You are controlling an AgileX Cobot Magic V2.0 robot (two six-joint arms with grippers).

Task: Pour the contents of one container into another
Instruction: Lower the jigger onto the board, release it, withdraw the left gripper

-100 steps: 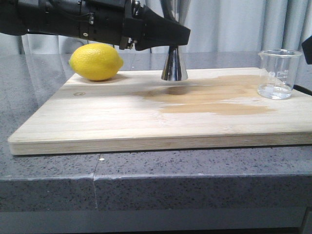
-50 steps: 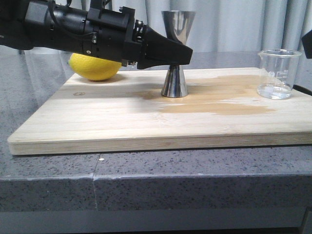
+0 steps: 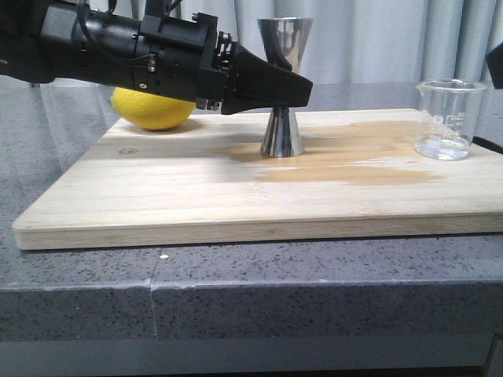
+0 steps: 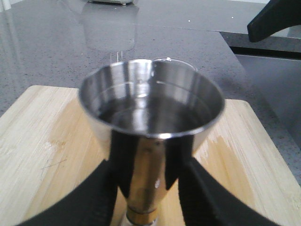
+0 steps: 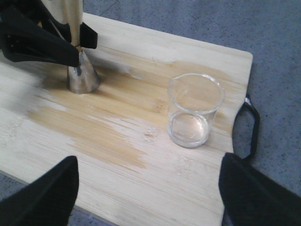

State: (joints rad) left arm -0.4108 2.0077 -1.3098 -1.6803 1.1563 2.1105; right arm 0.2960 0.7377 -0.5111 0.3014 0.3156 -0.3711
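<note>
The steel jigger (image 3: 281, 132) stands upright on the wooden board (image 3: 236, 196), a little back from its middle. My left gripper (image 3: 299, 88) reaches in from the left and is opening around the jigger (image 4: 150, 108) just above its gold-banded waist, one finger on each side. The clear glass beaker (image 3: 450, 118) stands at the board's right end with a little clear liquid in its bottom. In the right wrist view the beaker (image 5: 195, 110) sits ahead of my right gripper (image 5: 148, 197), which hangs open above the board with nothing between its fingers. The jigger (image 5: 82, 70) shows there too.
A yellow lemon (image 3: 153, 111) lies at the board's back left, partly behind my left arm. A darker wet patch (image 3: 346, 161) spreads from the jigger toward the beaker. A black loop (image 5: 251, 125) sticks out at the board's edge beside the beaker. Grey stone counter surrounds the board.
The left gripper came down with the jigger: a second ago both sat higher. Since half a second ago almost nothing has moved.
</note>
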